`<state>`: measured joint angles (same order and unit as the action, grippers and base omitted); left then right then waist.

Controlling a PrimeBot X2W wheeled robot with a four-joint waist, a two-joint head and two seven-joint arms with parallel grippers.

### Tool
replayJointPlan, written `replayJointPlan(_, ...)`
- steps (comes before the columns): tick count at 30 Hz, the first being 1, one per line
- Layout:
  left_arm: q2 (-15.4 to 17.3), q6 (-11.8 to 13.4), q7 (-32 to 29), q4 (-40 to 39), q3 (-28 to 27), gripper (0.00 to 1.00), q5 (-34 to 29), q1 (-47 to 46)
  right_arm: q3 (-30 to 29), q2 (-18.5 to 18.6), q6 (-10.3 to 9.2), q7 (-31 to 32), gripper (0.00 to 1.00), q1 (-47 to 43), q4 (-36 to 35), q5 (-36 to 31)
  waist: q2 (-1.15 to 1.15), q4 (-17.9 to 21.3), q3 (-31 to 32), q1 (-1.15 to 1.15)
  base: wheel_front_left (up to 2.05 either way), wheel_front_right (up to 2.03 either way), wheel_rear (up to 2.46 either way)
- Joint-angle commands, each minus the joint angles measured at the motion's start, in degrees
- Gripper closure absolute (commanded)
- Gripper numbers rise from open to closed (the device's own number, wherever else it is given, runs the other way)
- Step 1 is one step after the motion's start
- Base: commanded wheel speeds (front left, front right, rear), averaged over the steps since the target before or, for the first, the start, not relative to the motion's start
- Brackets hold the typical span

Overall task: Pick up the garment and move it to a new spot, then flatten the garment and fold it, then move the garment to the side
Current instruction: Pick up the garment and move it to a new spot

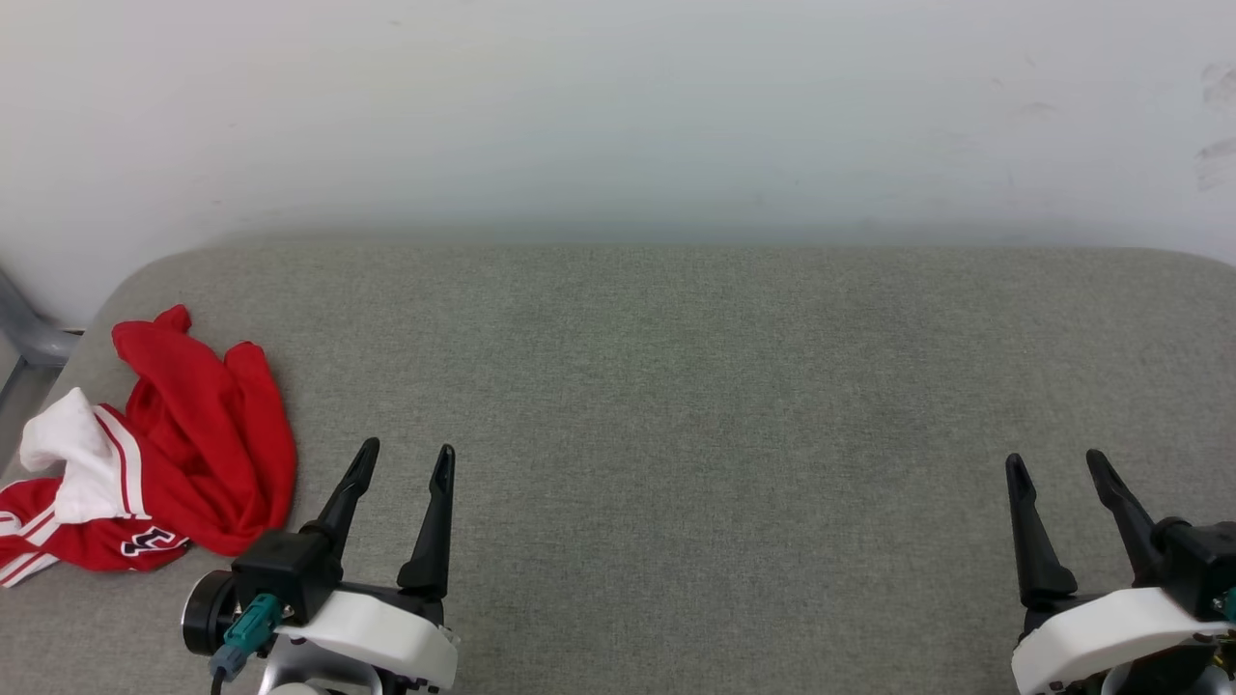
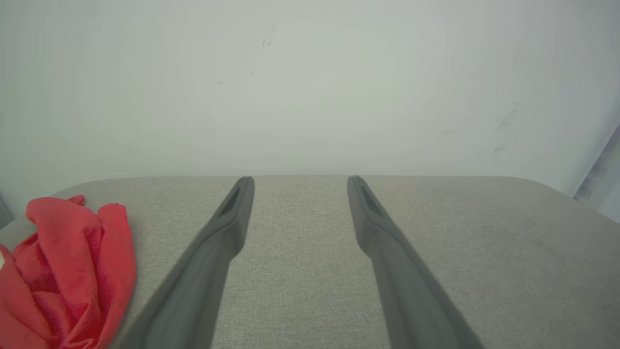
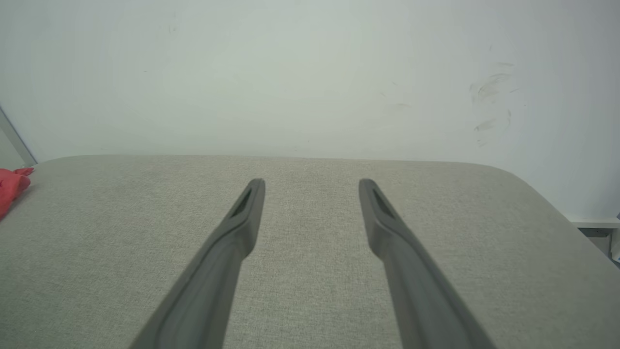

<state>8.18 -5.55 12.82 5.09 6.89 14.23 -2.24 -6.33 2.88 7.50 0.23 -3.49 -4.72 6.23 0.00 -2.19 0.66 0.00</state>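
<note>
- Nearest the head camera, at about 7 o'clock of its view, the left pincer (image 1: 407, 447) is spread. Its two dark fingers (image 1: 432, 521) stand well apart and point toward 12 o'clock over the grey woven surface (image 1: 676, 386).
- At about 5 o'clock of the same view the right pincer (image 1: 1054, 457) is spread in the same way. In the right wrist view, plain grey weave shows between its fingers.
- Toward 9 o'clock from the left pincer, near it but apart, the garment (image 1: 193, 434) lies crumpled in a heap on the surface, close to the left edge.
- It is mostly bright red, with a white, red-striped sleeve at its 9 o'clock side and a scrap of black, white-outlined lettering at its 6 o'clock edge.
- In the left wrist view its red folds sit at 8 o'clock, just beside the left finger. In the right wrist view a red corner shows at 9 o'clock.
- At 12 o'clock, past the surface's rounded far edge, stands a pale wall (image 1: 618, 116), faintly scuffed toward 2 o'clock.
- A grey metal bar (image 1: 29, 338) slants beyond the surface at 9 o'clock.
</note>
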Motion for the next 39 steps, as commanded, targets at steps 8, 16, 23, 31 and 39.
replayJointPlan(8, -0.4, -0.7, 1.3, 0.6, -0.3, 0.0, -3.3, -0.2, -0.3, 0.0, -0.02, -1.3, 0.0, 0.5, 0.0, -2.7, 0.0, -1.7, 0.0, 0.0, 0.0, 0.0, 0.0)
replayJointPlan(16, -1.1, -1.0, 2.1, 1.4, -1.5, 0.0, -4.0, -0.9, 1.0, 0.0, -0.02, -1.9, 0.0, 1.1, 0.5, -3.8, 0.0, -6.1, -0.3, 0.0, 0.0, 0.0, 0.0)
replayJointPlan(23, -1.4, -1.1, 2.5, 2.6, -3.5, 0.0, -4.1, -1.0, 2.9, 0.0, -0.02, -2.2, 0.0, 1.3, 0.6, -4.4, 0.0, -12.1, -0.2, 0.0, 0.0, 0.0, 0.0)
replayJointPlan(31, -1.5, -1.1, 2.4, 4.2, -5.6, 0.0, -3.4, -0.9, 4.7, 0.0, -0.03, -2.3, 0.0, 2.1, 1.4, -3.6, 0.0, -18.7, -0.2, 0.0, 0.0, 0.0, 0.0)
replayJointPlan(39, -1.3, -1.0, 2.4, 4.9, -7.1, 0.0, -3.2, -0.4, 5.1, 0.0, -0.03, -2.4, 0.0, 2.9, 1.6, -3.6, 0.0, -23.4, -0.4, 0.0, 0.0, 0.0, 0.0)
